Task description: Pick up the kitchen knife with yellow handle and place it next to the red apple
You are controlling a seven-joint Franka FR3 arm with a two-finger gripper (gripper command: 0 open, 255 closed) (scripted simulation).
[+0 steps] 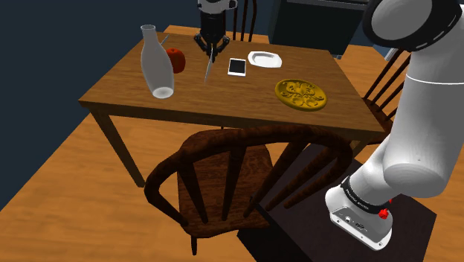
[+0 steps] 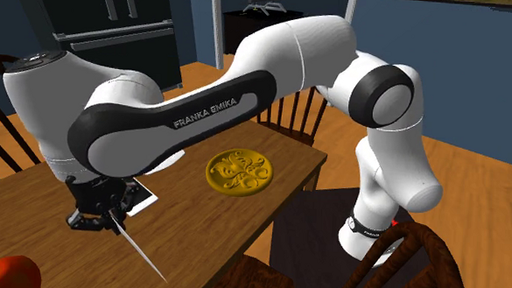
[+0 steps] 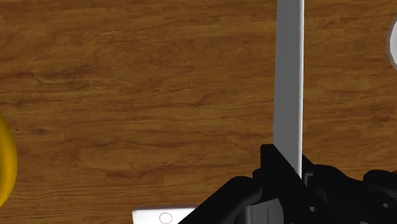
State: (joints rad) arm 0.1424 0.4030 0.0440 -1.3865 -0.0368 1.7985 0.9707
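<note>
Between apple [image 1: 176, 59] and phone [image 1: 237, 67], gripper [image 1: 211, 48] clasping knife [image 1: 209, 69]

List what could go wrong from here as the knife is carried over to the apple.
1. The knife sticks out roughly level from the gripper, clasped at one end; it may swing or slip in transit.
2. The clear bottle stands right beside the apple; the blade or the hand could tip it over.
3. The tip points sideways; lowering it too far would likely press the blade against the wood.
</note>
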